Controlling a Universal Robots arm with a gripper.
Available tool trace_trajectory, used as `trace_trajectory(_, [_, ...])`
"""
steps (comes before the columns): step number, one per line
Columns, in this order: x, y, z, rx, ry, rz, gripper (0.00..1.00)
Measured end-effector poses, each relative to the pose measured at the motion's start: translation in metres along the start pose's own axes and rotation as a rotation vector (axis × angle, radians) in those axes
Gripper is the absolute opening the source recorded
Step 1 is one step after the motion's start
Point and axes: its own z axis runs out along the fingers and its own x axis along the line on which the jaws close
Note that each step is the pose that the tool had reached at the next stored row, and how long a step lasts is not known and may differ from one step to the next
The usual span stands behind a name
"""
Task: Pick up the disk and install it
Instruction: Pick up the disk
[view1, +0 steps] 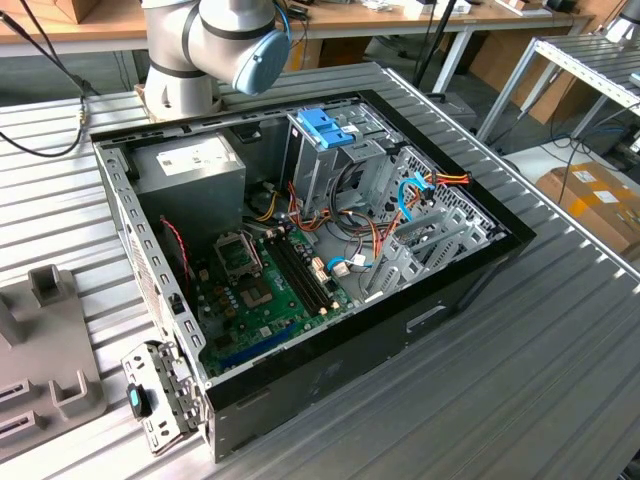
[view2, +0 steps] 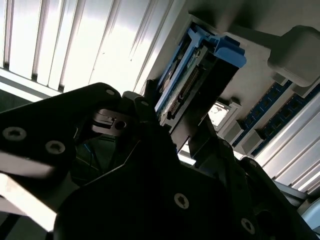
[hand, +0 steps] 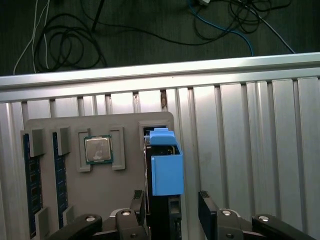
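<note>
Fingers (hand: 206, 209) flank the disk (hand: 166, 172); first wrist view shows a gap.

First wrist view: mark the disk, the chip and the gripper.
disk (hand: 166, 176), first wrist view, blue rail face.
chip (hand: 98, 149), first wrist view, centre of metal lid.
gripper (hand: 171, 201), first wrist view, midway between fingertips.
</note>
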Motion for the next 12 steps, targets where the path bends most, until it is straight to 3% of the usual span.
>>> trace_trajectory(3, [0.0,0.0,0.0,-0.0001,0.0,0.0,0.36])
trace_trajectory(12, [0.0,-0.0001,0.0,0.0,-0.0001,0.0,0.36])
